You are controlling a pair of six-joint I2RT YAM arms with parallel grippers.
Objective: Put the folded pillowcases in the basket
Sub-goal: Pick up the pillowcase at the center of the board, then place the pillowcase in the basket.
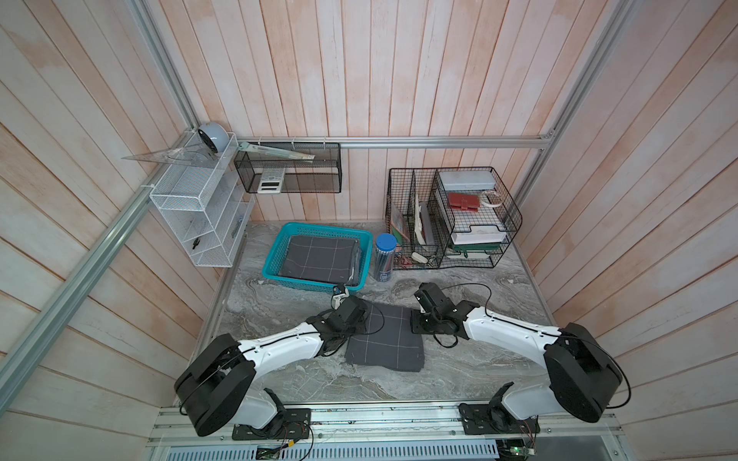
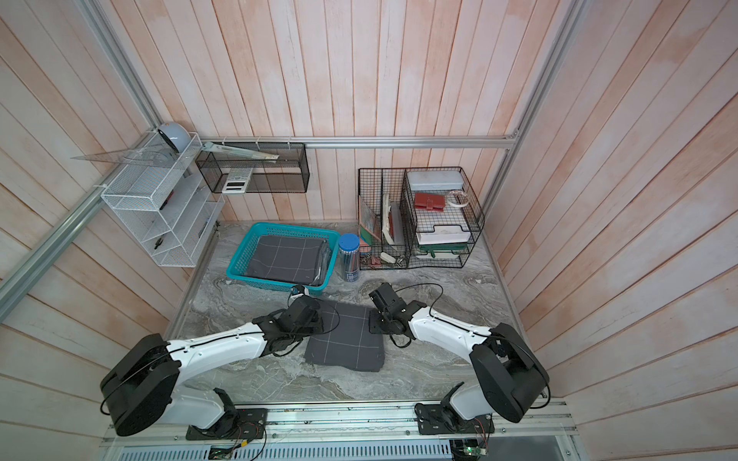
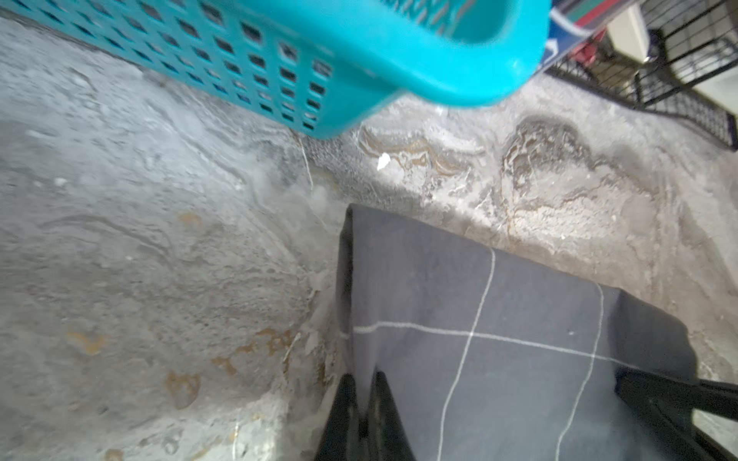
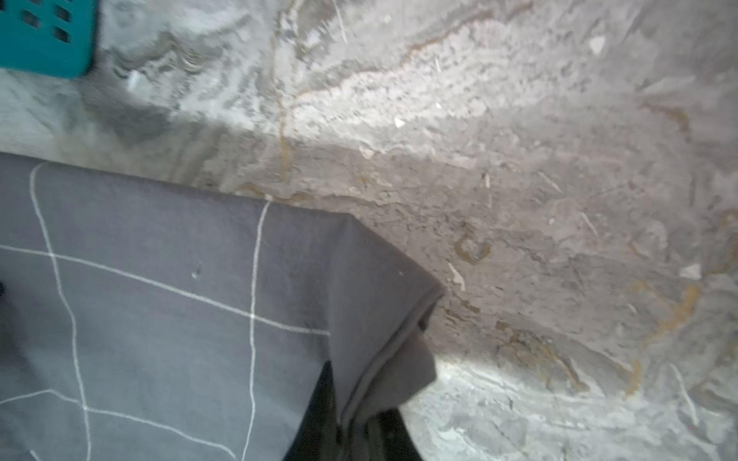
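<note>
- Far left, on the wall: white wire shelf point(image 1: 191, 223), well apart from the work.
- Beside it, hung from the rail: black mesh box point(image 1: 287, 167) with a calculator point(image 1: 271, 181) inside.
- On the grey marble tabletop point(image 1: 479, 359), toward the back: the basket point(image 1: 299, 282), teal and lattice-sided, already holding a stack of folded dark cloth point(image 1: 319, 257) with white grid lines.
- Just in front of the basket's near right corner: left gripper point(image 3: 361, 385), jaws closed tight, pinching the left edge of the folded pillowcase point(image 1: 385, 339).
- Folded pillowcase itself: outside the basket but near it, on the tabletop between the two arms. Dark grey with a white grid. Near edge flat on the marble, gripped edges possibly raised a little; hard to judge in the blurred wrist views.
- On the pillowcase's right edge, near its far corner: right gripper point(image 4: 351, 401), closed down on the layered fabric, cloth drooping past the fingers.
- At the back, just beside the basket on its right: upright clear tube point(image 1: 385, 257) with a blue cap.
- Far right at the back: black wire organizer point(image 1: 451, 217), filled with papers and boxes.
</note>
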